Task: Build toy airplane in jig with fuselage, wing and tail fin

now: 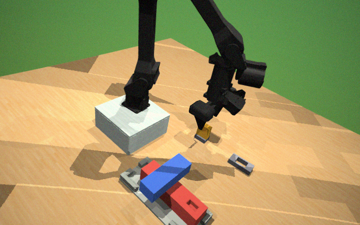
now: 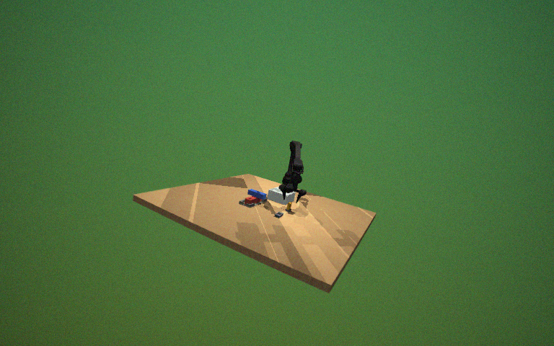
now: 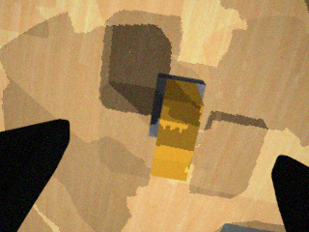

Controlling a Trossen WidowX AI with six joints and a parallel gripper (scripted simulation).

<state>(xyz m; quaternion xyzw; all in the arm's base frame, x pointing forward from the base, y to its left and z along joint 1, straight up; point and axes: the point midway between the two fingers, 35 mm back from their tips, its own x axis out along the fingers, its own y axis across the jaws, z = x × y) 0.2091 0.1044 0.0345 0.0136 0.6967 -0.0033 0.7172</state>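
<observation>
The yellow tail fin (image 1: 204, 132) (image 2: 288, 206) (image 3: 178, 132) stands upright in a small dark grey holder on the table. My gripper (image 2: 291, 200) (image 3: 173, 149) is open and empty above the fin, its fingers on either side of it in the wrist view. In the top view only one finger shows clearly. The red fuselage (image 1: 176, 195) (image 2: 252, 200) lies in the grey jig (image 1: 128, 181). Its small socket near one end is empty. The blue wing (image 1: 165, 176) (image 2: 257, 193) lies crosswise on top of the fuselage; its tab and the socket under it are hidden.
An empty grey holder (image 1: 248, 168) (image 2: 278, 214) with a slot lies a little way from the fin. The arm's white base box (image 1: 148, 132) (image 2: 280, 195) stands between the jig and the far part of the table.
</observation>
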